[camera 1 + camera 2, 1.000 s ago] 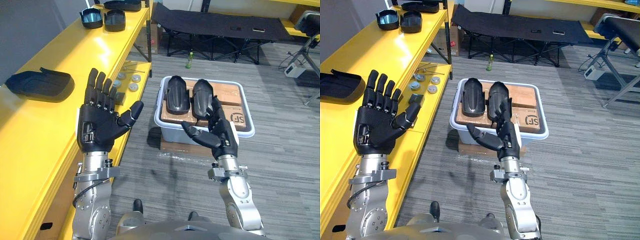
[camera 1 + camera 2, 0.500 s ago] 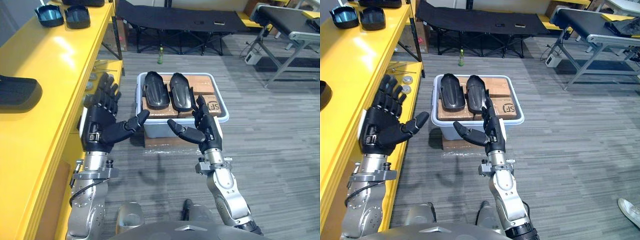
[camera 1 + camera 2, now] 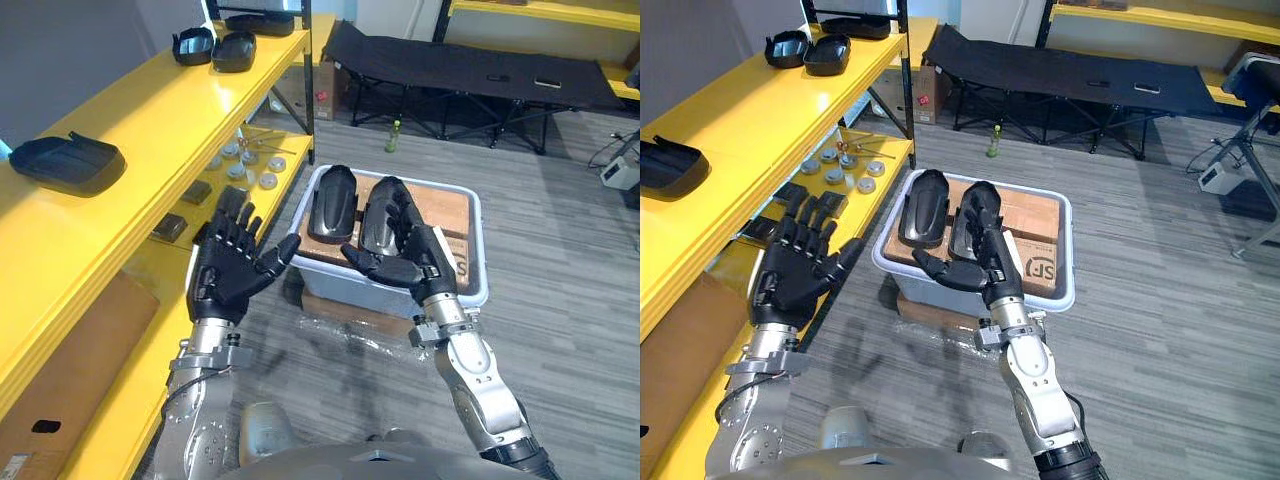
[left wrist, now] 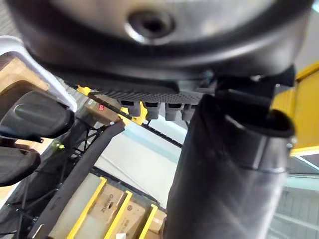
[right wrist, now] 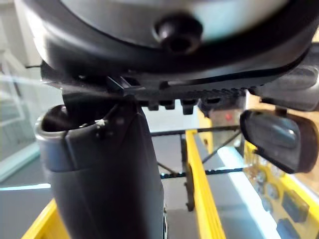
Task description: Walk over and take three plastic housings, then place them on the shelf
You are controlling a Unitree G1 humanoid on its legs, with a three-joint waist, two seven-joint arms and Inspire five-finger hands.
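Note:
Two black plastic housings (image 3: 332, 203) (image 3: 378, 205) lie side by side on cardboard boxes inside a white bin (image 3: 472, 292) on the floor ahead. My right hand (image 3: 405, 262) is raised at the bin's near edge, open, palm turned left. Its fingers overlap the right housing (image 3: 975, 212), and I cannot tell whether they touch. My left hand (image 3: 232, 272) is open with fingers spread, left of the bin and holding nothing. A third black housing (image 3: 68, 162) rests on the yellow shelf's (image 3: 150, 120) top at the left.
Further black housings (image 3: 215, 47) sit at the shelf's far end. Metal discs (image 3: 245, 160) and small parts lie on the lower shelf board. A black folding cot (image 3: 470, 65) and a green bottle (image 3: 394, 130) stand beyond the bin. Grey floor opens to the right.
The camera has swung, so the whole scene shifts. My left hand sits lower, and both hands stay open. The bin now lies closer, with the right hand in front of the right housing.

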